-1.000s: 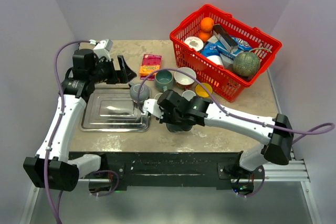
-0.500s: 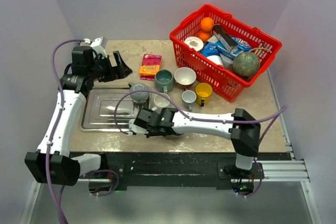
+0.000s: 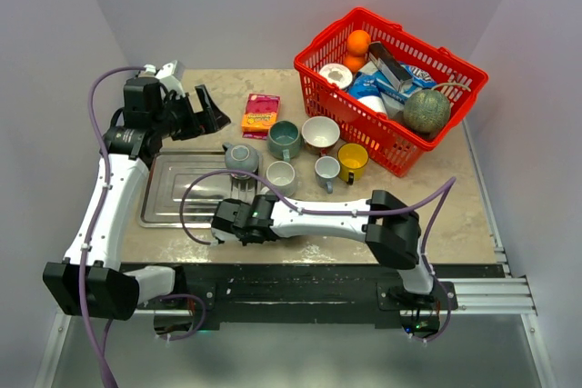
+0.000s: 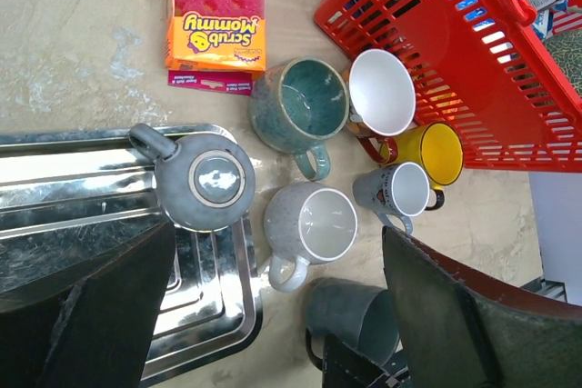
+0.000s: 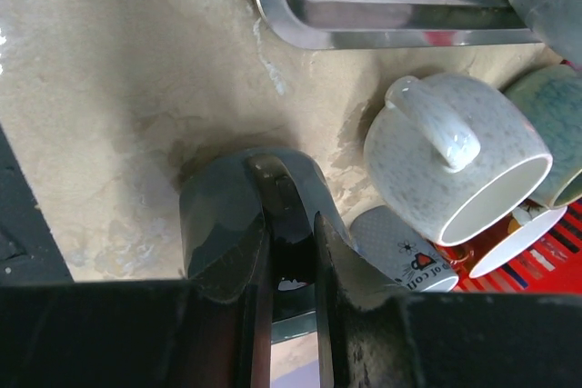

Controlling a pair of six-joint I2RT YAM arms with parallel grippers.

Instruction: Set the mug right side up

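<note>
Dark grey mug (image 5: 214, 224), handle seemingly pinched by clamped right tool (image 5: 291, 215), left tool (image 3: 207, 111) gaping wide, empty.

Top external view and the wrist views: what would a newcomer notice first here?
The red basket piled with groceries at the far right corner of the table stands out first. Next, the right gripper, reaching along the near edge, is clamped on the handle of a dark grey mug. Between them sits a cluster of upright mugs, with one inverted mug on the corner of the metal tray.
</note>
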